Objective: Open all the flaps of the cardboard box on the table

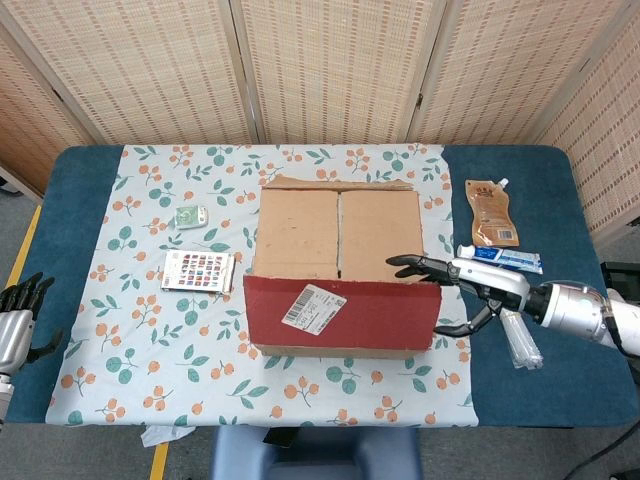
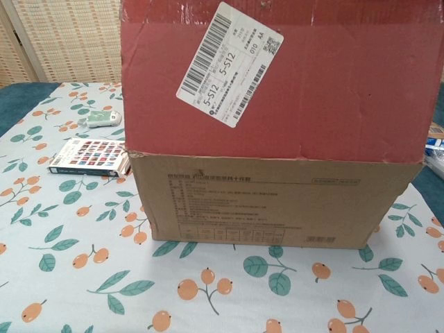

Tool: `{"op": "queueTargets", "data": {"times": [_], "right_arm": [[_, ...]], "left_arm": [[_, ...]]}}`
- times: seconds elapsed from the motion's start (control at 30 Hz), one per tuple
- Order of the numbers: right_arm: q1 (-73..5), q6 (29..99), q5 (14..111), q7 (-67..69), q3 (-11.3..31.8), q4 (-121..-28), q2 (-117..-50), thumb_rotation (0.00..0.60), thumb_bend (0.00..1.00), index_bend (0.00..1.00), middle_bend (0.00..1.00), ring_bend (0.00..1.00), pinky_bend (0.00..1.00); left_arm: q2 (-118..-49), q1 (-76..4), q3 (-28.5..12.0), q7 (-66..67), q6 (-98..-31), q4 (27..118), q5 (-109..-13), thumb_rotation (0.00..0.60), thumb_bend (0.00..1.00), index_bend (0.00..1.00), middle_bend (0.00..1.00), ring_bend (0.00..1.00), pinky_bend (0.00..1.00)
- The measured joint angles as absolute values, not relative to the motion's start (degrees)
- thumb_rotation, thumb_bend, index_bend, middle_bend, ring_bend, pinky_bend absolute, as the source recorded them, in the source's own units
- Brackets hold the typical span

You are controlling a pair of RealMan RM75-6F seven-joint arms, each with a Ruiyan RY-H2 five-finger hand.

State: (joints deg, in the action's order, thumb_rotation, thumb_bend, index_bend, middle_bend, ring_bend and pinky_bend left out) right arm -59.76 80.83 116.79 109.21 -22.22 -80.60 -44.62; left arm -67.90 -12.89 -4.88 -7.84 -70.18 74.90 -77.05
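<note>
White shipping label (image 2: 229,64) on the cardboard box's (image 2: 277,208) red flap (image 2: 333,83): "5-S12" printed twice, beside barcodes. Smaller print unreadable.

- The right hand (image 1: 462,290) has slim black fingers (image 1: 408,262) made of jointed segments, and a silver-grey shell covers its back.
- Toward 3 o'clock from it, the right forearm (image 1: 580,308) is a glossy silver-white cylinder with a dark band at the wrist.
- The left hand (image 1: 14,320), at the 9 o'clock edge of the head view, shows black fingertips (image 1: 28,285) above a grey metallic palm section.
</note>
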Motion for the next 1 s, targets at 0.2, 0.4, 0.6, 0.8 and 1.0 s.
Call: {"op": "queueTargets", "data": {"times": [0.2, 0.4, 0.6, 0.8, 1.0], "right_arm": [[-59.73, 78.25, 118.03, 97.98, -22.58, -92.29, -37.42, 0.6, 0.37, 0.02, 0.0, 0.07, 0.21], [-57.99, 76.45, 120.5, 90.95, -22.69, -101.27, -31.81, 0.6, 0.37, 0.01, 0.0, 0.06, 0.23], [-56.12, 75.18, 126.19, 87.71, -23.03, -104.31, -29.23, 0.6, 0.37, 0.0, 0.0, 0.03, 0.23], [-53.67, 74.82, 127.09, 85.52, -22.63, -105.38, -27.6, 0.6, 0.37, 0.0, 0.0, 0.02, 0.23], [-52.69, 71.15, 121.95, 78.97, -19.85, -106.04, -28.73, 0.6, 0.37, 0.0, 0.0, 0.02, 0.23]], "left_arm": [[-67.54, -12.93, -4.55, -9.17, -70.25, 74.8, -77.94, 0.6, 0.46, 0.0, 0.0, 0.0, 0.0], [-67.13, -12.49, -4.49, -9.65, -71.5, 75.5, -78.55, 0.6, 0.46, 0.0, 0.0, 0.0, 0.0], [-67.12, -12.41, -4.31, -9.01, -72.05, 75.83, -79.0, 0.6, 0.46, 0.0, 0.0, 0.0, 0.0], [-67.14, -12.35, -4.29, -8.56, -72.16, 76.01, -78.95, 0.6, 0.46, 0.0, 0.0, 0.0, 0.0], [-67.22, -12.56, -4.26, -8.34, -71.79, 76.07, -78.9, 0.6, 0.46, 0.0, 0.0, 0.0, 0.0]]}}
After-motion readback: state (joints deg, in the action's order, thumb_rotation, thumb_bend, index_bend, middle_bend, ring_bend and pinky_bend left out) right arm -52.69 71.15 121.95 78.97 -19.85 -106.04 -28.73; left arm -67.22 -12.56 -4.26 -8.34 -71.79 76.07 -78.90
